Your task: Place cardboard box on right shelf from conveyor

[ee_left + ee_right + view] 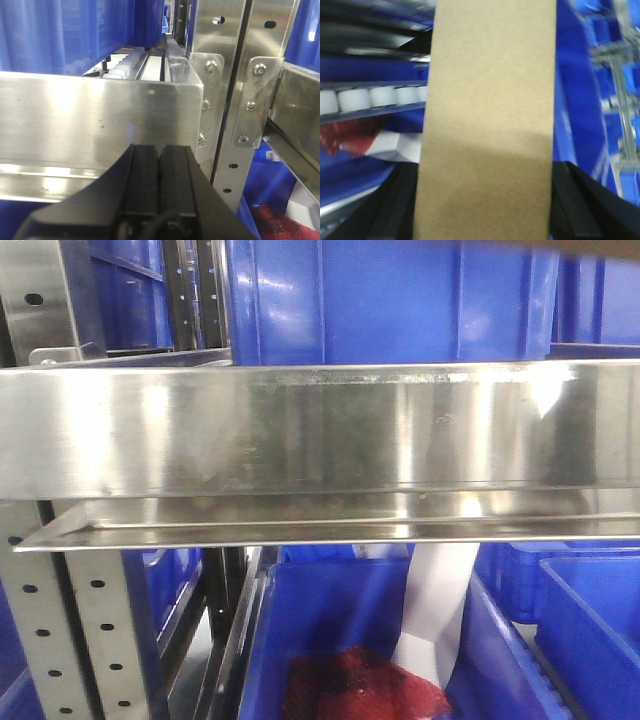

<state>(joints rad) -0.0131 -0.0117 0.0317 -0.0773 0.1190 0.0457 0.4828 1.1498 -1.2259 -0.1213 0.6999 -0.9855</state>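
The cardboard box fills the middle of the right wrist view, a plain tan slab standing upright and running from the top edge to the bottom. The right gripper has it between its black fingers, which show as dark wedges pressed to either side of the box's lower part. Behind the box lie blue plastic bins, a row of white rollers on a rail at the left, and a patch of red material next to something white; this view is blurred, so finer detail is hard to make out.

The front view shows the right shelf, its tall brushed-steel lip spanning the whole width, with a folded lower edge beneath it. A grey perforated upright carries it at the left. Blue bins stand above and behind the shelf, and another blue bin below holds a red mesh bundle and a white strip. Only the box's blurred edge appears in this view, along the top right.

In the left wrist view the left gripper sits low in the frame, its two black fingers pressed together with nothing between them. Just ahead of it is a steel shelf lip, bolted to perforated uprights at the right.
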